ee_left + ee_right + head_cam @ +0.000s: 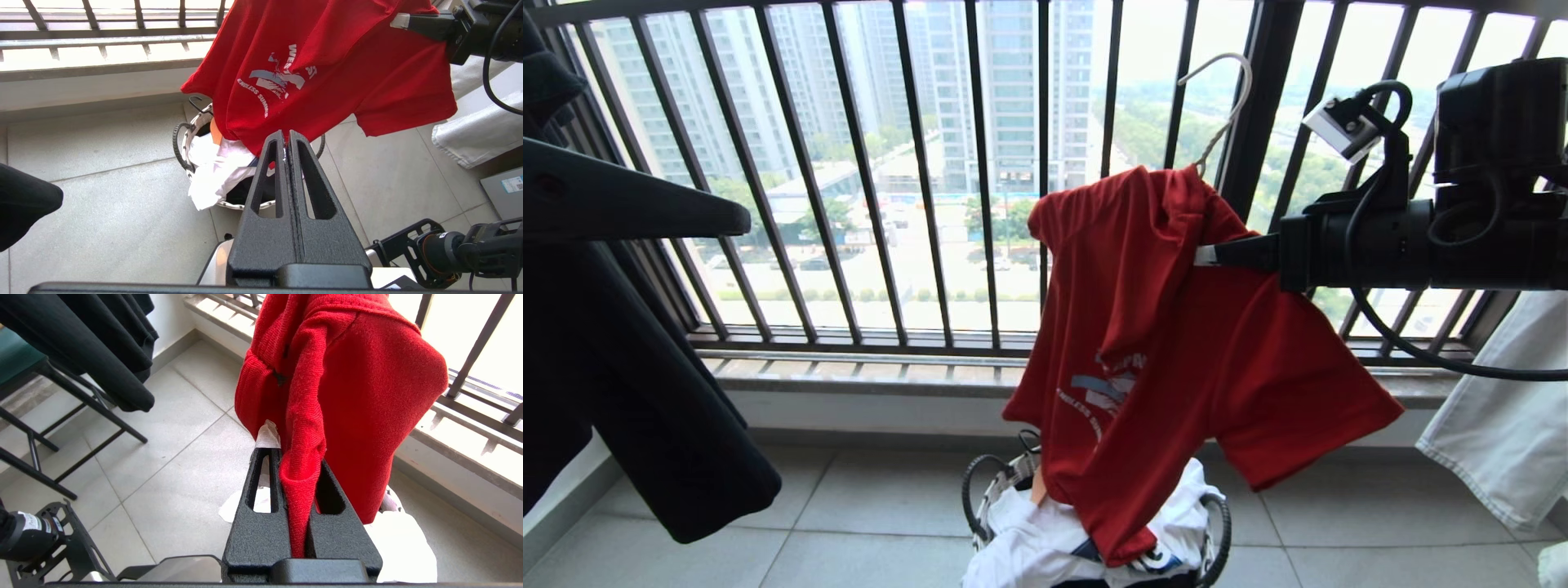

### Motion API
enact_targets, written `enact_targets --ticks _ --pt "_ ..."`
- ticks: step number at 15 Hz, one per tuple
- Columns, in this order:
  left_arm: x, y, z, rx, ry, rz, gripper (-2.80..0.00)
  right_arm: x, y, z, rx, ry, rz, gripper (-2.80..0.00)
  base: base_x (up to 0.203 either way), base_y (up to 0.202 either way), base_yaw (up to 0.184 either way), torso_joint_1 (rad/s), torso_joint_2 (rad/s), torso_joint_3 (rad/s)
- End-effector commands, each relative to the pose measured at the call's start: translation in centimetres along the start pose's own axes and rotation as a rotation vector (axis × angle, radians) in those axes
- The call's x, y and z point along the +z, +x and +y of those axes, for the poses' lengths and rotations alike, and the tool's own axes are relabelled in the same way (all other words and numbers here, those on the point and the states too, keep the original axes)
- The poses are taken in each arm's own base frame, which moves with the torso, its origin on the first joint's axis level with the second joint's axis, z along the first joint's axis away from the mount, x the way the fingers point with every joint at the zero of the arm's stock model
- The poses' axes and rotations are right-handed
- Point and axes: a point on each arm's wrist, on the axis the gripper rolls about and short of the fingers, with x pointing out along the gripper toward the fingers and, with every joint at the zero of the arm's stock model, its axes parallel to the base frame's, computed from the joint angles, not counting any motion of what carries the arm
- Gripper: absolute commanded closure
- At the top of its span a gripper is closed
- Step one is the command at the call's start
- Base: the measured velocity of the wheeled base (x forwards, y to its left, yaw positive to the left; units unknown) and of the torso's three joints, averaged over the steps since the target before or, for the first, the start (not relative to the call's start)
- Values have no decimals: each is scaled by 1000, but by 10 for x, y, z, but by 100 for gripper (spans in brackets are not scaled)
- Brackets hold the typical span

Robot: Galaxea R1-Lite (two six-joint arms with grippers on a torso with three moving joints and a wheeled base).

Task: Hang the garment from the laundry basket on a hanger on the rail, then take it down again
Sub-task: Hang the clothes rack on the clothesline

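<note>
The red garment (1176,343) hangs in the air on the cream-white hanger, whose hook (1217,82) sticks up free in front of the window bars. The rail is out of view. My right gripper (1205,255) reaches in from the right and is shut on a fold of the garment (367,375) near its shoulder, with cloth bunched between the fingers (300,455). The garment's lower end hangs free above the laundry basket (1221,531). My left gripper (286,132) is shut, its tips off at the left beside the black garment; no fold shows between them.
White clothes (1029,539) fill the basket. A black garment (645,408) hangs at the left and a pale one (1503,408) at the right. The black window railing (915,163) stands behind, above a low sill. Black frame legs (61,428) stand on the tiled floor.
</note>
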Motion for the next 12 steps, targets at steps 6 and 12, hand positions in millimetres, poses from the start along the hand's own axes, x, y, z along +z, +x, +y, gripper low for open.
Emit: enact_targets --ticks 6,12 --pt "-9 8 11 66 50 -11 0 -1 -92 39 -208 21 -148 0 0 0 0 0 0 0" --pt "-5 10 48 130 133 -32 0 -13 -120 51 -318 39 -145 0 0 0 0 0 0 0"
